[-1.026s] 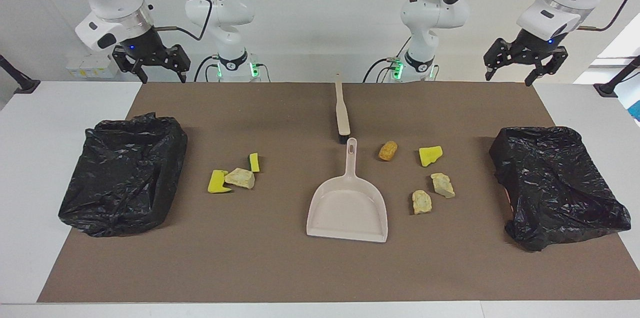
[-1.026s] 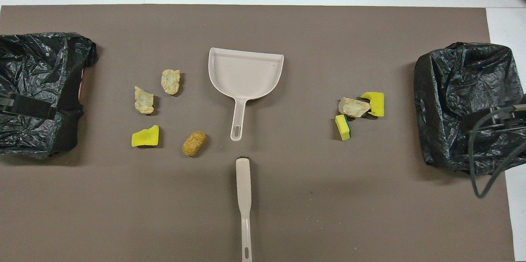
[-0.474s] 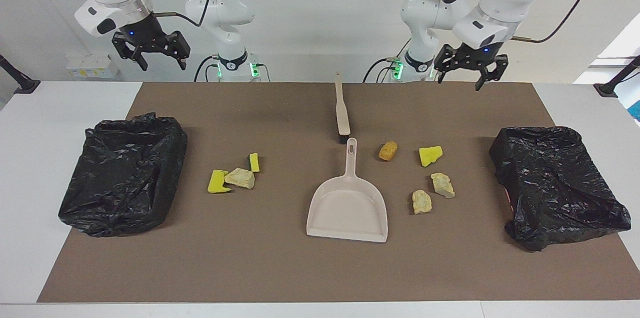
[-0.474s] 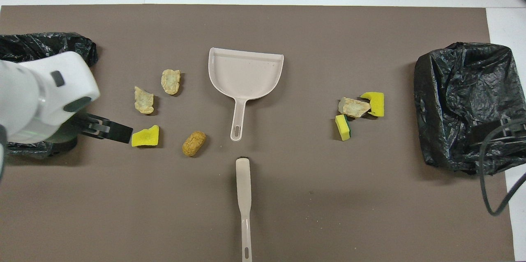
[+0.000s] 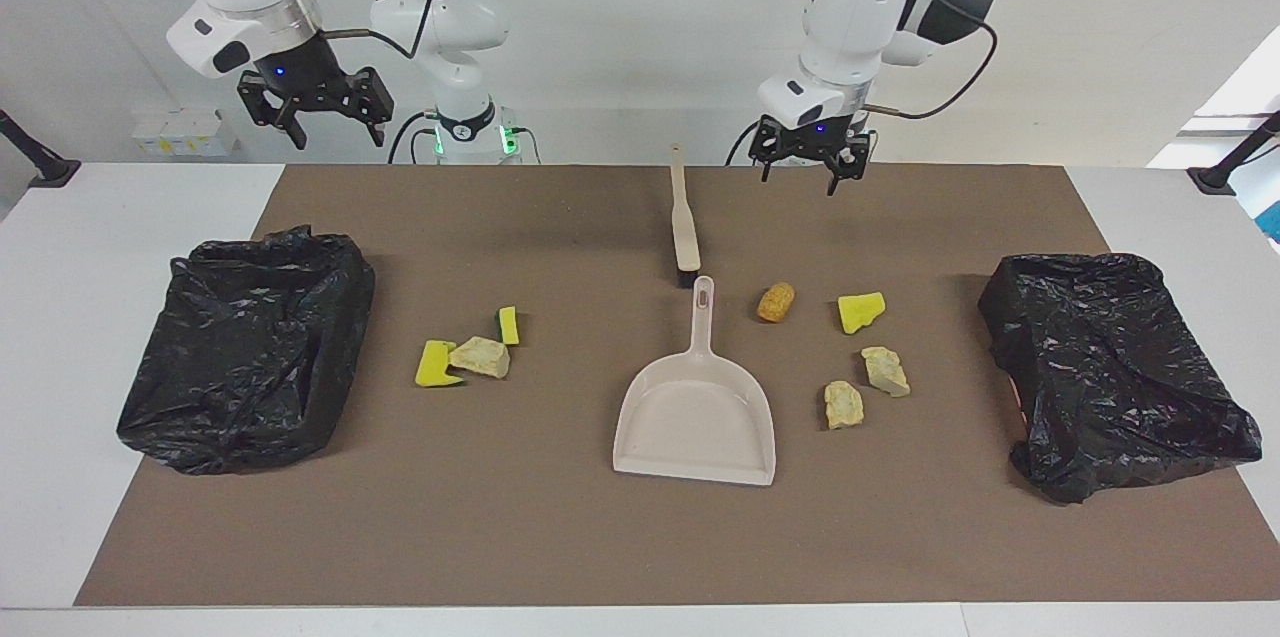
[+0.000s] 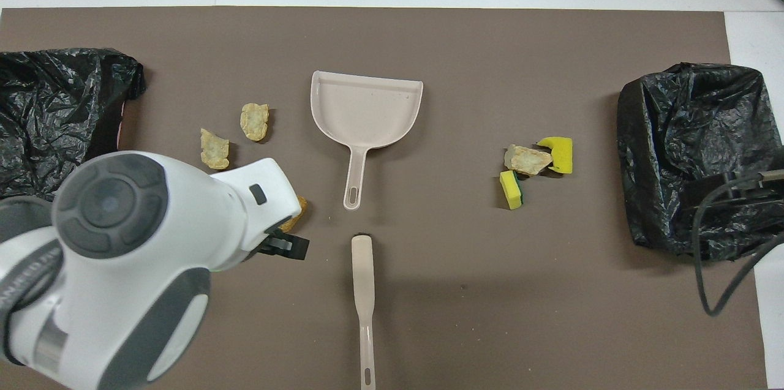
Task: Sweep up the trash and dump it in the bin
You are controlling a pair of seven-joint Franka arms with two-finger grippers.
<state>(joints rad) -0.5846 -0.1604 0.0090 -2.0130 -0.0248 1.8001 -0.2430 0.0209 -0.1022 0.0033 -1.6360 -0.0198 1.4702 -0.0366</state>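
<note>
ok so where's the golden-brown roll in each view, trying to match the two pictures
Facing view: the golden-brown roll lies on the brown mat beside the dustpan's handle, toward the left arm's end.
Overhead view: only its edge shows, the rest covered by the left arm passing above it.
Shared landmark: the beige dustpan at the middle of the mat, its handle pointing toward the robots in both.

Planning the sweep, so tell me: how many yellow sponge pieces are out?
3: two beside a beige chunk toward the right arm's end; one beside the roll.
</note>
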